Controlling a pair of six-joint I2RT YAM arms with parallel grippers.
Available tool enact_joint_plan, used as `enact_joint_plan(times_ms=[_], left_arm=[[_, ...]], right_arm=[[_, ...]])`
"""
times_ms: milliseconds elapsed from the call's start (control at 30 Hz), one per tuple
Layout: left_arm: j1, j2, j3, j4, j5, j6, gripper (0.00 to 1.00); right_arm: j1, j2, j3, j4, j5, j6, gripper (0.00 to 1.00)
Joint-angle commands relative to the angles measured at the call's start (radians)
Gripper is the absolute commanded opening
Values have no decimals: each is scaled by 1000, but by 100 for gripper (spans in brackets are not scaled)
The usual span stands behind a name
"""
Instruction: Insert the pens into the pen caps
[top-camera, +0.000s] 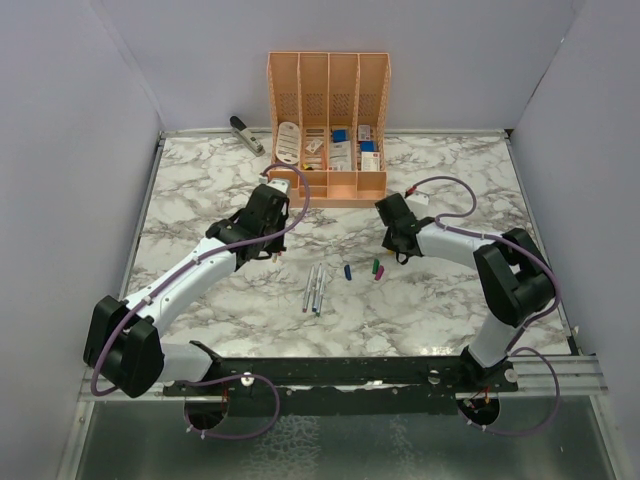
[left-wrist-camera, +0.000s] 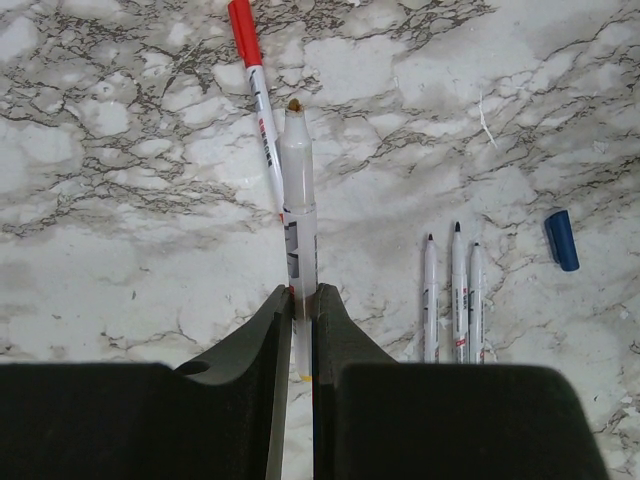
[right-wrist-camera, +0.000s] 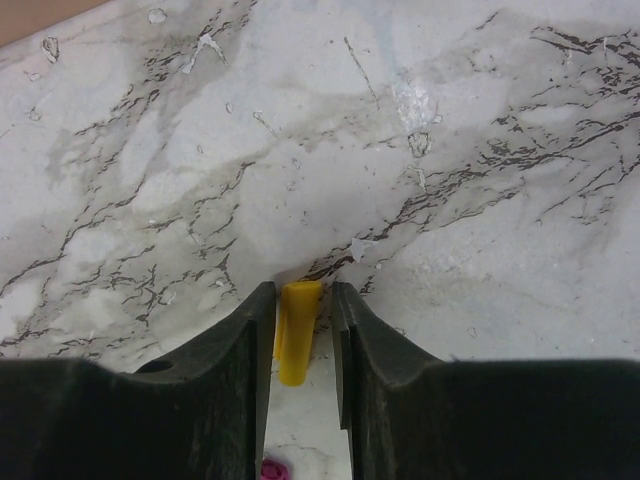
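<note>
Over the marble table, the left gripper is clamped on the tail of a slim pen, tip forward, and the right gripper is closing on the tiny yellow cap from its sides; both look light, stiff and slick, likely to twist.

Readable text: none.
Print sits on the barrels of the pens, but every character is too blurred to read.

Open black fingers straddle yellow cap, cap pointing away from lens, above grey-veined marble desk. Magenta object, cut off, shows between fingers at bottom edge.
</note>
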Motion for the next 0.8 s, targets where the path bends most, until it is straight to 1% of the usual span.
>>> enact_joint_plan(times_ms=[0,267,400,433,533,567,600,767], left_arm=[[9,4,37,25,20,14,0],[12,4,41,29,21,18,0],[14,4,41,30,22,17,0],[13,4,38,31,21,16,0],[14,1,33,31,23,10,0],[13,0,33,32,23,10,0],[14,-1,33,33,25,9,0],[14,0,36,33,38,20,0]], right_arm=[[26,62,-18,-158,-65,16,28],[66,102,12,-228,-70,11,25],[81,91,-2,-225,-72,17,23],[81,88,-5,-224,-69,18,20],[81,94,4,-232,-65,20,6],[80,93,5,-232,-68,20,3],[82,91,6,-230,-72,18,1],[80,63,18,-209,-71,0,1]])
